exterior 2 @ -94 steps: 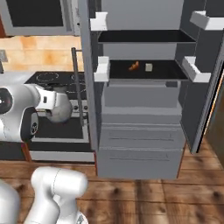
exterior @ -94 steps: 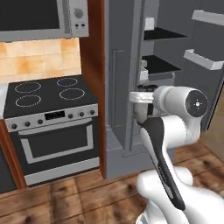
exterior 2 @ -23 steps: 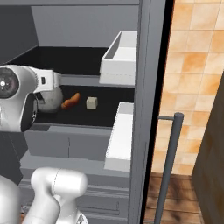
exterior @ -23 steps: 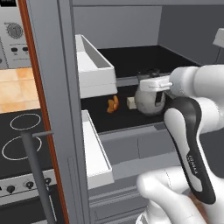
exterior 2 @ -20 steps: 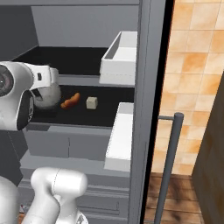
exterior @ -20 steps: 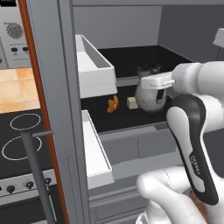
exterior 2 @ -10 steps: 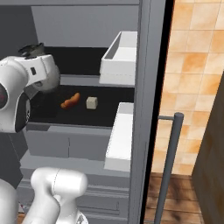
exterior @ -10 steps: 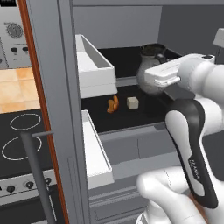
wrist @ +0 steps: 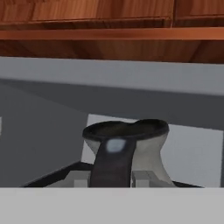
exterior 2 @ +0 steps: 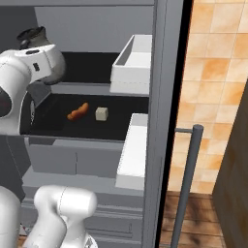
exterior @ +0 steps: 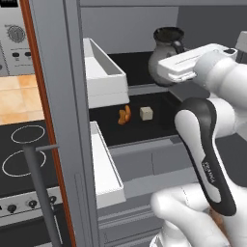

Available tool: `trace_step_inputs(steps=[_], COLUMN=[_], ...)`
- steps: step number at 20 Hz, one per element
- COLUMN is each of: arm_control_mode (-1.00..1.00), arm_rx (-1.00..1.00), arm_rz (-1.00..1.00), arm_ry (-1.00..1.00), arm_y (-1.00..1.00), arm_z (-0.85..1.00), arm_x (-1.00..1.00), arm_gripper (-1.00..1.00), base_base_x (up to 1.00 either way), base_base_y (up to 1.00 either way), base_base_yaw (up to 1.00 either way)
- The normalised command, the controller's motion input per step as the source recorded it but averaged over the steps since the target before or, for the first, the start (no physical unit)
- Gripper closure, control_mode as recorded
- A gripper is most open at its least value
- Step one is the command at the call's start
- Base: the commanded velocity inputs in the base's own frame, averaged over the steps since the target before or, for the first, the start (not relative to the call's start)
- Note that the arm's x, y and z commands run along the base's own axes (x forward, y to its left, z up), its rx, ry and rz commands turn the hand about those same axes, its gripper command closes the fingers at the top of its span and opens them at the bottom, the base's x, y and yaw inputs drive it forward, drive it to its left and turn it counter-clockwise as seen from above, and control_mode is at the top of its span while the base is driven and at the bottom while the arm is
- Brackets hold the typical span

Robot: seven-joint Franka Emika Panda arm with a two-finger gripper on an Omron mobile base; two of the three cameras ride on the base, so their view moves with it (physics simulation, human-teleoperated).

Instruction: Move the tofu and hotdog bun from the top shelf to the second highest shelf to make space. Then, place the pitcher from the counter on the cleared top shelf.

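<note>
With the tofu (exterior: 146,113) and bun (exterior: 124,115) on the lower shelf (exterior: 159,130), fingers clamped on the pitcher (exterior: 166,55) handle must set it down on the top shelf (exterior: 128,63).

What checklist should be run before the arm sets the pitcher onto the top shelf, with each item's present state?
1. Gripper shut on the pitcher: ok; the hand view shows the dark handle running down between the finger tips.
2. Tofu off the top shelf: ok, it sits on the second highest shelf.
3. Hotdog bun off the top shelf: ok, beside the tofu, apart from it.
4. Pitcher upright: not yet, it leans back toward the gripper.
5. Pitcher's base above the top shelf's front edge: cannot tell, the hand covers it.
6. Landing spot on the top shelf bare: ok, nothing stands on it.
</note>
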Motion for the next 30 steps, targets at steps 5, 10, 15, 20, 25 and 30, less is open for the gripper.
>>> trace_step_inputs(steps=[5,10,15,20,25,30], arm_control_mode=[-1.00,-1.00,-1.00,-1.00,-1.00,-1.00], arm_rx=[0.06,0.09,0.08,0.09,0.08,0.03], arm_rz=[0.00,0.00,0.00,0.00,0.00,0.00], arm_ry=[0.08,0.14,0.04,0.00,0.00,0.00], arm_y=[-0.02,-0.10,-0.16,-0.12,-0.03,0.00], arm_z=[0.30,0.02,-0.18,-0.25,-0.20,-0.11], arm_x=[0.17,0.26,0.38,0.54,0.63,0.69], arm_gripper=[1.00,1.00,1.00,1.00,1.00,1.00], base_base_x=[0.00,0.00,0.00,0.00,0.00,0.00], base_base_y=[0.00,0.00,0.00,0.00,0.00,0.00], base_base_yaw=[0.00,0.00,0.00,0.00,0.00,0.00])
